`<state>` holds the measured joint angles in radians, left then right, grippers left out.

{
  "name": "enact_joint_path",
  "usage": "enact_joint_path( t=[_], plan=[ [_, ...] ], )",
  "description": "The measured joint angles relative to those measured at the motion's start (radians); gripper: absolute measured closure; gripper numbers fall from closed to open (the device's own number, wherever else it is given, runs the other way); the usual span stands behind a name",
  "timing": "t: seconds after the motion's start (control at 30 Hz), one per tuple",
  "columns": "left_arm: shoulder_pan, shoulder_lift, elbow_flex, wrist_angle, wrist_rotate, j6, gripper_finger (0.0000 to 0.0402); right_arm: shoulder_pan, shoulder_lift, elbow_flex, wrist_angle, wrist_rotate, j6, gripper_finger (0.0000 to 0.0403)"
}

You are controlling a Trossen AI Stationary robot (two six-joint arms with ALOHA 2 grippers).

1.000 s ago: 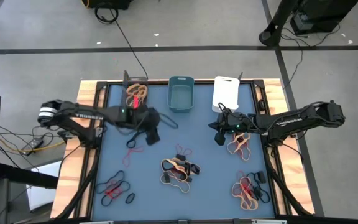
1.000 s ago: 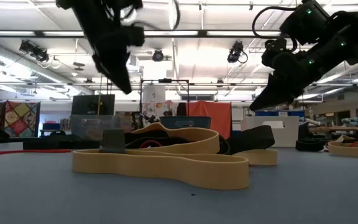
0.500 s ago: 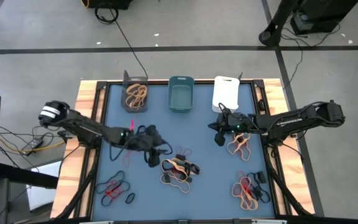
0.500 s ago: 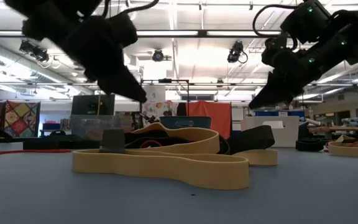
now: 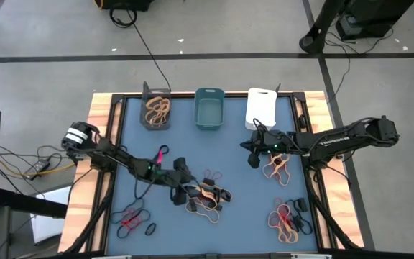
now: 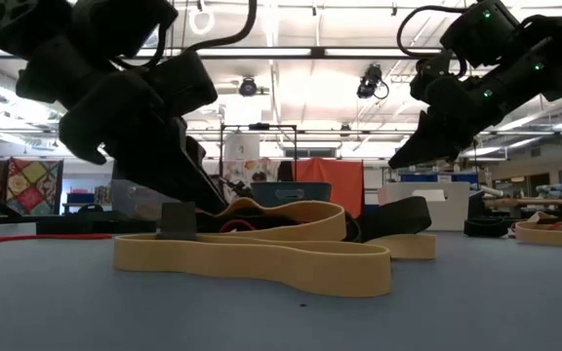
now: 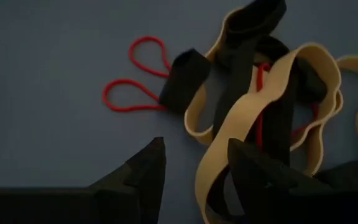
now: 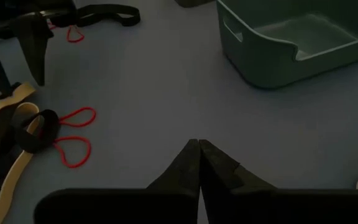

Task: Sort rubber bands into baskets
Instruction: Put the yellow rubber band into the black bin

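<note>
From above, the left gripper (image 5: 184, 191) reaches the middle heap of rubber bands (image 5: 208, 196) on the table (image 5: 236, 162), while its wrist view shows parted fingers (image 7: 148, 165) straddling a tan band (image 7: 241, 118); the right gripper (image 8: 197, 149) hangs closed, empty, near the teal basket (image 8: 284, 43).

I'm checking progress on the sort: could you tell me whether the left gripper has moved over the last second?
Yes. In the high view the left gripper has travelled away from the dark grey basket and now sits open at the central pile of rubber bands.
</note>
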<state>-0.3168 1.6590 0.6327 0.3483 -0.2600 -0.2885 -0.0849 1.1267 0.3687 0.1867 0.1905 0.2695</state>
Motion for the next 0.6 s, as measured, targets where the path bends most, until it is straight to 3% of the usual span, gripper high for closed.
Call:
enact_joint_path(
  t=[0.17,0.4,0.6],
  plan=[
    [0.000,-0.004,0.001,-0.001,0.005,-0.002,0.0225,0.000,0.000,0.000,0.000,0.000,-0.001,0.0390],
    [-0.006,-0.011,0.013,-0.002,0.089,-0.010,0.0225,0.000,0.000,0.000,0.000,0.000,0.000,0.0388],
    [-0.014,-0.011,0.020,-0.007,0.062,-0.006,0.0225,0.000,0.000,0.000,0.000,0.000,-0.001,0.0390]
  ],
)
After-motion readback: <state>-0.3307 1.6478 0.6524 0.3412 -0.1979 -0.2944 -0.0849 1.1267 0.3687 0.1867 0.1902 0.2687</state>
